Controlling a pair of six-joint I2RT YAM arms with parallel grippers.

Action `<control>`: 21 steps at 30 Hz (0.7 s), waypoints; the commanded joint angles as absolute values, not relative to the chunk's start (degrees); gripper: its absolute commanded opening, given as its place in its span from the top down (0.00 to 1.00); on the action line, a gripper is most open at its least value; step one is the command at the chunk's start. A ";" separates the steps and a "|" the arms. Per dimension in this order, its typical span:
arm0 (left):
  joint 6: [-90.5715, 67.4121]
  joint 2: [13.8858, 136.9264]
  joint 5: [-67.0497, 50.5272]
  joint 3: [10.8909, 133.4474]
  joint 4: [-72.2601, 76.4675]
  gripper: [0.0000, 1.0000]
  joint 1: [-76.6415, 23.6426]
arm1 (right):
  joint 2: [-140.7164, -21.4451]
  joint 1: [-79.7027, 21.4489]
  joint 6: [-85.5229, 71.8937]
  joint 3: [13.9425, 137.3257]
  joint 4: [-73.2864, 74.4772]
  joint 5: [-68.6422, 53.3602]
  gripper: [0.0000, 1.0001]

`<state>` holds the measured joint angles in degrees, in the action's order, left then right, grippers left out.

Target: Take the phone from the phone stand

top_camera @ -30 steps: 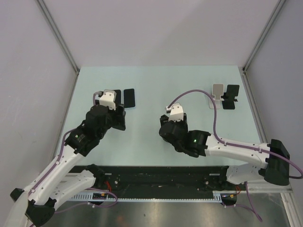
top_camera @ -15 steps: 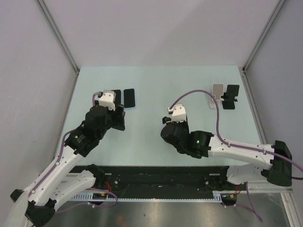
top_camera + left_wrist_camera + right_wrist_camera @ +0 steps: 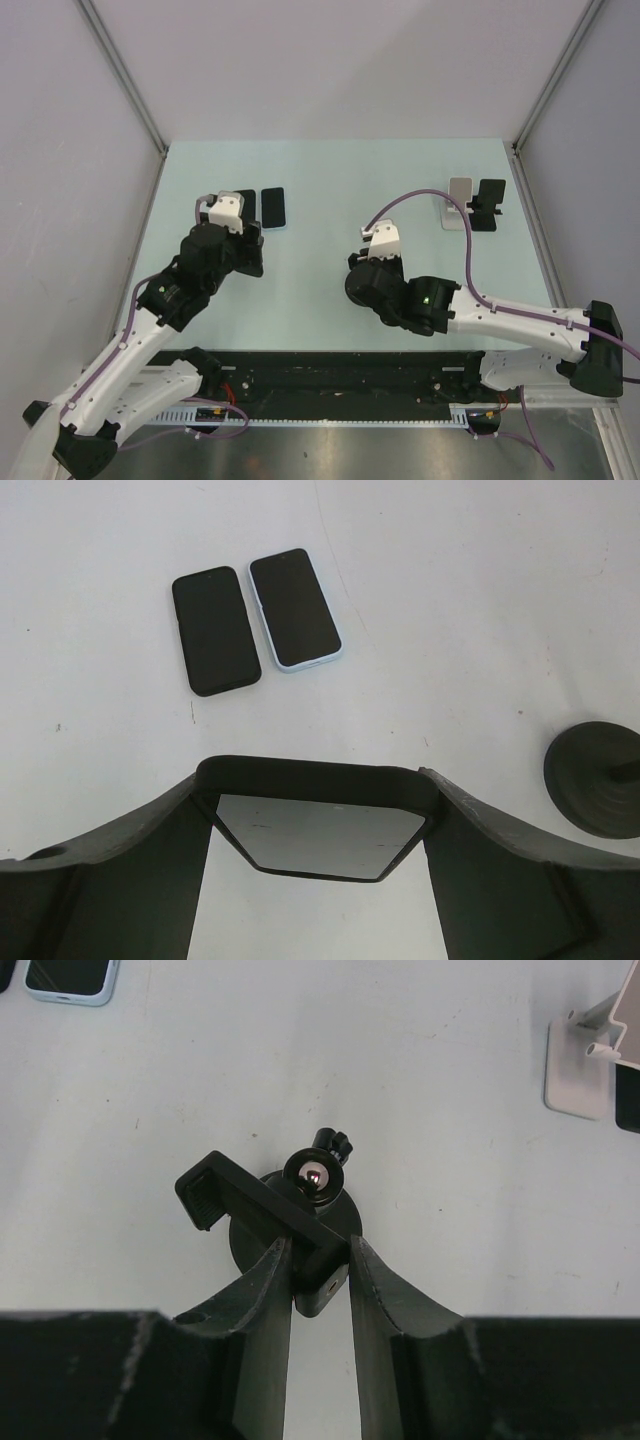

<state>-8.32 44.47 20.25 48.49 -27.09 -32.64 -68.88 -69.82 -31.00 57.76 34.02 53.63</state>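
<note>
Across the pale table [image 3: 320, 170], looks past the pulling-out stage and into the set-down. Left arm stretched toward the far left part, right arm bent in toward the middle, well apart from each other. At the far right, a white stand [image 3: 459, 200] and a black stand [image 3: 490, 205] near each other, with neither arm close.

Left gripper [image 3: 318, 780] spread wide, yet not empty: clamped across the width of the phone [image 3: 320, 842], one finger on each long edge, glass turned up toward the wrist camera, held above the table. So the phone sits clear of the phone stand [image 3: 255, 1210], well to its left.

Right gripper [image 3: 320, 1247] drawn nearly together, pinching the lower end of the stand's cradle arm, a finger against each side as far as can be told. How firm that grip is, cannot tell. Cradle empty, round base flat on the table, small shiny ball joint [image 3: 312, 1172] showing on top.

Next move, as a guess: lower the phone flat onto bare table on the near side of the two lying there, the black phone [image 3: 215, 630] and the blue-rimmed phone [image 3: 295, 610], side by side and just apart. Then spread the fingers further and lift straight off. Calls for a level descent and enough room not to nudge that pair. For the right side, only a steady hold on the stand.
</note>
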 commanded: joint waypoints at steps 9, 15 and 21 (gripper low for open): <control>-6.50 43.95 18.46 49.22 -21.62 1.00 -31.82 | -68.38 -70.05 -35.16 59.94 40.34 53.00 0.70; -6.59 44.12 17.93 49.22 -21.62 1.00 -31.55 | -68.20 -67.69 -32.70 59.94 38.85 50.45 1.00; -6.77 43.95 17.84 49.13 -21.62 1.00 -31.38 | -67.50 -61.80 -24.53 59.94 30.86 43.87 1.00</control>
